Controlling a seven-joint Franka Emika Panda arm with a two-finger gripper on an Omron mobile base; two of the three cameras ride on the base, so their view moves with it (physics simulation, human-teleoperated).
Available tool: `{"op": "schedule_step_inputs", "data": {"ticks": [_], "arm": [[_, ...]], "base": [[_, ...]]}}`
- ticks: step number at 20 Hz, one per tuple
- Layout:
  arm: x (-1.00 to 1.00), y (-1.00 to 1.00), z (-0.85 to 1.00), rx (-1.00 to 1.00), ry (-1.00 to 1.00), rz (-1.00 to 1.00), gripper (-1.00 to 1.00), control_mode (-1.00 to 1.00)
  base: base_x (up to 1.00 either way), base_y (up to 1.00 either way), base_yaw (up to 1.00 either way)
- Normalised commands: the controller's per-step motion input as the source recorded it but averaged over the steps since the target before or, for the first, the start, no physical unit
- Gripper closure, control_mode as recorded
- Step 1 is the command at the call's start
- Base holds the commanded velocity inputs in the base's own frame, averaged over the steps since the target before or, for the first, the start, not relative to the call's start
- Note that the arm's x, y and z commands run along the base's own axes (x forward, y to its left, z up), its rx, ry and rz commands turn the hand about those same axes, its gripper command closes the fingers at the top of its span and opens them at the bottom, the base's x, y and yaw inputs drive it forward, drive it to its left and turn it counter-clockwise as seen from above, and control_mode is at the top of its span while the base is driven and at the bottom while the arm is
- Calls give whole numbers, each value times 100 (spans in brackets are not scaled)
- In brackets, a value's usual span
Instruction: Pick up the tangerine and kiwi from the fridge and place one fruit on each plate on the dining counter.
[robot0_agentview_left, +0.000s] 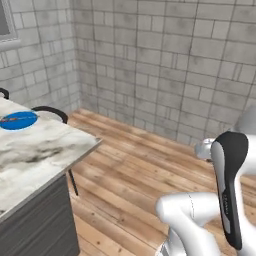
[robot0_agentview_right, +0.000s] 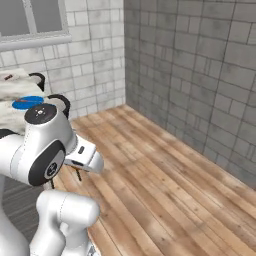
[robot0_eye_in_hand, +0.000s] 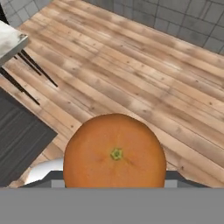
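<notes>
The tangerine (robot0_eye_in_hand: 114, 151), round and orange with a small green navel, sits large in the hand view with my gripper (robot0_eye_in_hand: 114, 178) shut on it; its fingers show on either side of the fruit. The fruit hangs over the wooden floor, beside the corner of the dining counter (robot0_eye_in_hand: 9, 42). The counter's marble top (robot0_agentview_left: 45, 150) lies to the left of my arm. A bright blue plate (robot0_agentview_left: 18, 120) rests on it toward the far end, also seen from the other side as the blue plate (robot0_agentview_right: 27, 102). The kiwi and the fridge are out of view.
Dark panelled drawers (robot0_agentview_left: 40, 225) run under the counter top. Black chair backs (robot0_agentview_left: 50, 111) curve up at the counter's far side, their thin legs (robot0_eye_in_hand: 30, 65) standing on the plank floor (robot0_agentview_left: 150, 165). Grey tiled walls (robot0_agentview_right: 190, 65) and a window (robot0_agentview_right: 35, 20) close the room.
</notes>
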Motion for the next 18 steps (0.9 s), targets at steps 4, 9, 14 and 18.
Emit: {"op": "schedule_step_inputs", "data": {"ticks": [4,9,14,18], "arm": [[0,0,0,0,0,0,100,100],[0,0,0,0,0,0,100,100],[0,0,0,0,0,0,100,100],[0,0,0,0,0,0,100,100]], "base": [[32,-76,29],[49,-60,44],[66,-74,65],[81,-77,64]]}}
